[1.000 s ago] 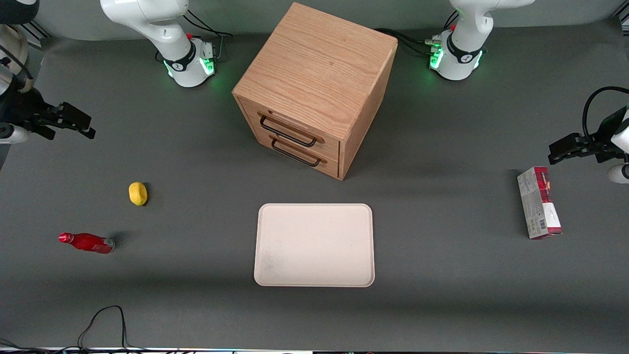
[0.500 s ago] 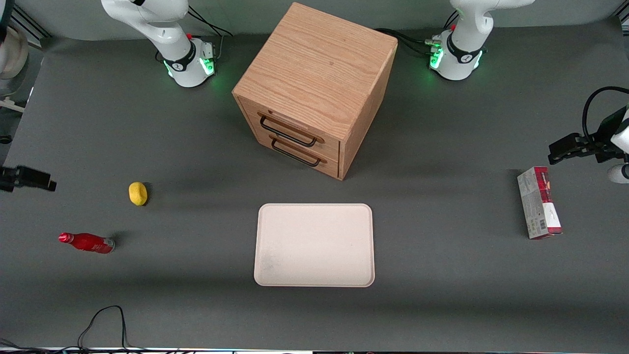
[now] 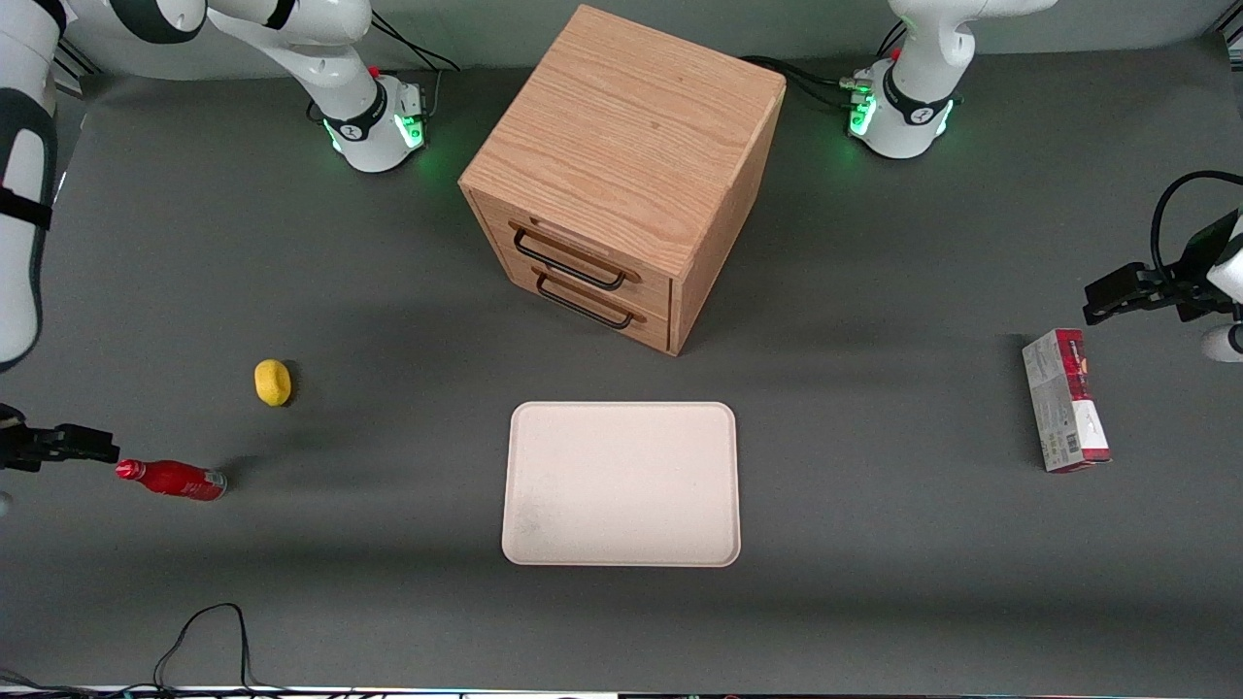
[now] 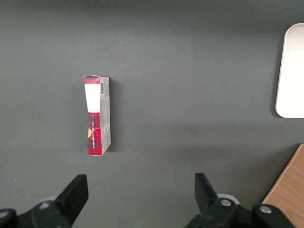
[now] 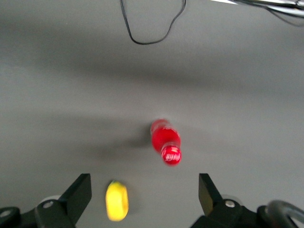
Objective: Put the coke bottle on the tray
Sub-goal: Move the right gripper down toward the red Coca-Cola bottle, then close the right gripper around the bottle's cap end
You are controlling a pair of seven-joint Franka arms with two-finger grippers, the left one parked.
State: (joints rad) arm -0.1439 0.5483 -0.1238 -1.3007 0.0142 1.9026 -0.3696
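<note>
The coke bottle [image 3: 172,480] lies on its side on the grey table toward the working arm's end, red with a red cap. In the right wrist view the coke bottle [image 5: 166,140] shows cap-first between and ahead of the fingers. My right gripper [image 3: 102,452] hangs high over the bottle's end of the table. The gripper [image 5: 144,194] is open and holds nothing. The cream-white tray [image 3: 621,483] rests mid-table, in front of the wooden cabinet, with nothing on it.
A yellow lemon [image 3: 273,382] lies a little farther from the front camera than the bottle. A wooden two-drawer cabinet [image 3: 621,175] stands mid-table. A red-and-grey box [image 3: 1065,400] lies toward the parked arm's end. A black cable [image 3: 209,631] loops at the table's near edge.
My right gripper has come down and nearer to the front camera, from well above the lemon's level to still well above the bottle's level. The bottle, lemon and tray have not moved.
</note>
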